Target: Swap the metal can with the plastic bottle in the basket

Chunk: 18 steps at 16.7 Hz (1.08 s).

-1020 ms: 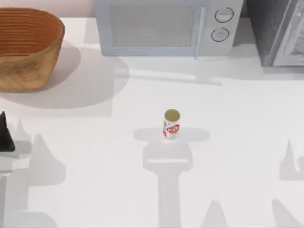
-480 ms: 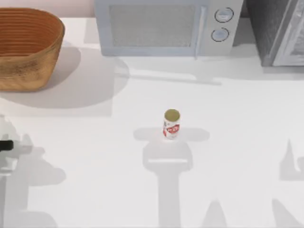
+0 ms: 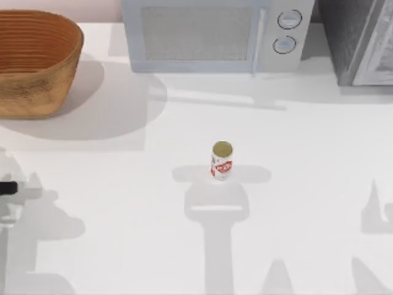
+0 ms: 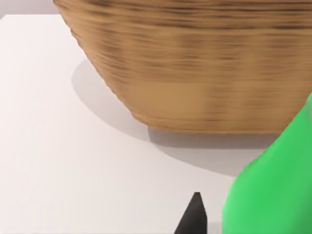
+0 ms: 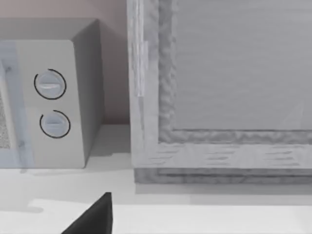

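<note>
Left pincer (image 3: 6,188) at the table's (image 3: 307,184) left edge, open beside plastic bottle (image 4: 273,190); metal can (image 3: 221,161) mid-table.

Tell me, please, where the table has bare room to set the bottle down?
Bare table lies between the basket and the can, and right of the can. The back is crowded by the microwave.

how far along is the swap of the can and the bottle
Partly done. The bottle is out of the basket, close to the left pincer at the table's left edge. The can stands mid-table, untouched. Left: place the can in the basket.
</note>
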{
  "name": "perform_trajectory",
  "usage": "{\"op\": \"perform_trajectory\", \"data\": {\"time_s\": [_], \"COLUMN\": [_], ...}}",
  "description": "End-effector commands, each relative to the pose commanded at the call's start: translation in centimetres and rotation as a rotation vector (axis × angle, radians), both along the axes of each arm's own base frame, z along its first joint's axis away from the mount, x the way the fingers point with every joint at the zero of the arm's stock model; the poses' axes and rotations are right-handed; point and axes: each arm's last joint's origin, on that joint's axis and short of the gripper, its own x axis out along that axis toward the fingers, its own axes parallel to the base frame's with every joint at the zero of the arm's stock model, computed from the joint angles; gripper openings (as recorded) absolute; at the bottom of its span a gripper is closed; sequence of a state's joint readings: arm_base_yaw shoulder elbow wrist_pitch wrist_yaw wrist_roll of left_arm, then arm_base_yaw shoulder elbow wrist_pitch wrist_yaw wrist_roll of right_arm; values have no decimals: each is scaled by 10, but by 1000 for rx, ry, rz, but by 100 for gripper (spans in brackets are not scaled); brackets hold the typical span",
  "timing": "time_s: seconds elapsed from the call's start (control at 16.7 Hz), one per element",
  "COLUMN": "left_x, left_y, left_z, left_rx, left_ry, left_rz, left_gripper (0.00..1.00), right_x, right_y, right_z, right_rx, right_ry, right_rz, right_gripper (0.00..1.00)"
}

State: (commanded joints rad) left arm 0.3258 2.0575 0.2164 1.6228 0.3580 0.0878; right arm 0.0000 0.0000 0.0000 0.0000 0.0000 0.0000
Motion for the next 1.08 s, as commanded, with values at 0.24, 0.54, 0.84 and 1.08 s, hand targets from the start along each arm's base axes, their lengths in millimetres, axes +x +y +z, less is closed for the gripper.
{"op": "perform_trajectory", "data": {"time_s": [0.24,0.54,0.84,1.08], "left_x": [0,24,62,86], "left_y": [0,32,62,51], "left_z": [0,39,133,197], "left_rx": [2,113,234,188], "left_ry": [-2,-142,-283,-226], "left_rz": [0,57,96,82], "left_gripper": [0,0,0,0], "right_x": [0,0,0,0], "right_y": [0,0,0,0], "right_z": [0,0,0,0], "right_rx": [0,0,0,0], "right_ry": [0,0,0,0], "right_rz": [0,0,0,0], "right_gripper": [100,100,100,100]}}
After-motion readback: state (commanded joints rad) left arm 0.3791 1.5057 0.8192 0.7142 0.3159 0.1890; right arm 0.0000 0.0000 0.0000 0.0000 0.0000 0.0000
